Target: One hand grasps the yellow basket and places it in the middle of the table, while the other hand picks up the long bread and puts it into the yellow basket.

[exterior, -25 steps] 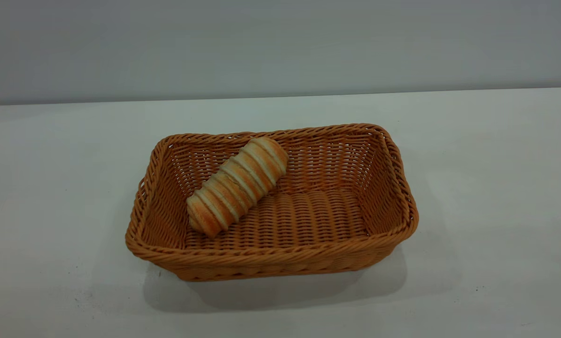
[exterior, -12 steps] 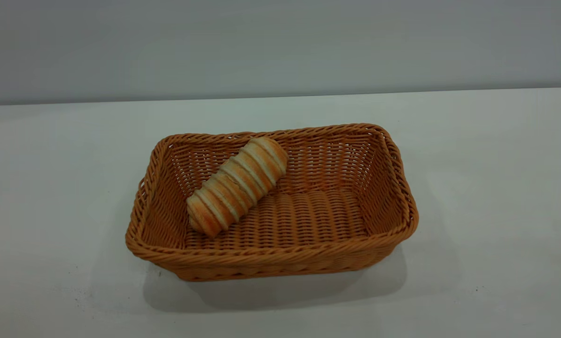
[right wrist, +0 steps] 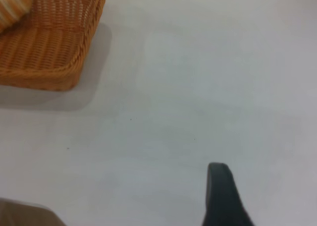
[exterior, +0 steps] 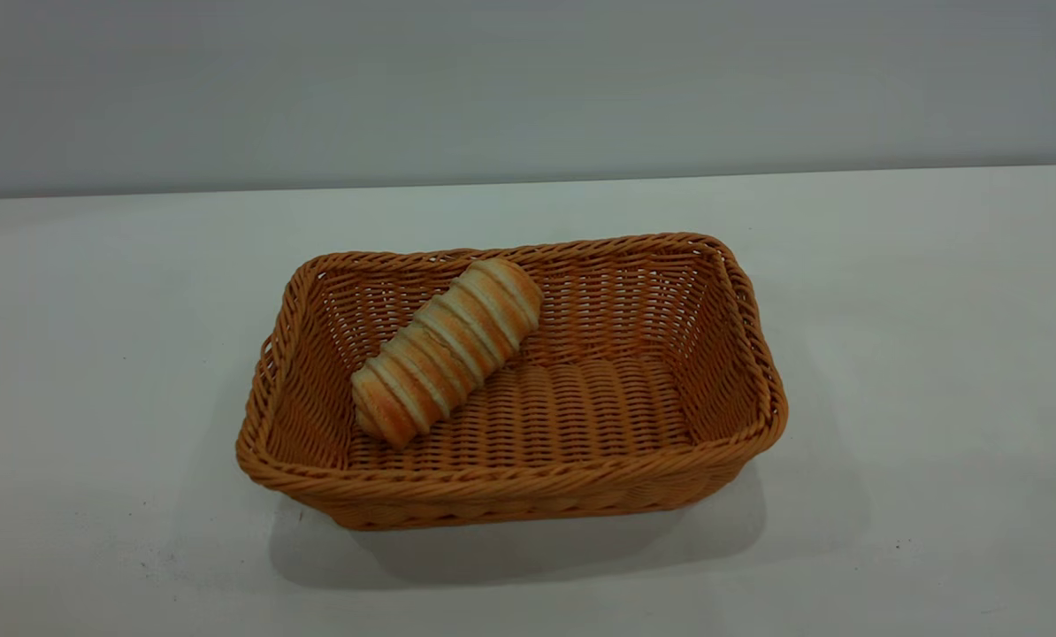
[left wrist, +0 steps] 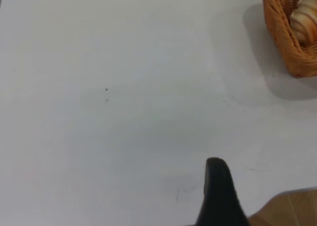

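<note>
Long bread [exterior: 447,350], cream-ridged, lies in yellow basket [exterior: 740,332].

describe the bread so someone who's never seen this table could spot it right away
On the white table sits one yellow basket. The long bread lies diagonally in its left half, one end propped on the far wall: golden-brown with pale spiral ridges, the only thing inside.

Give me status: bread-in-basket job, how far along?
Looks done. The yellow basket sits mid-table, and the long bread lies inside it, tilted against the back wall. Nothing is in hand: neither arm shows in the exterior view, and each wrist view shows only one fingertip of the left gripper and right gripper over bare table. Nothing visibly left.
</note>
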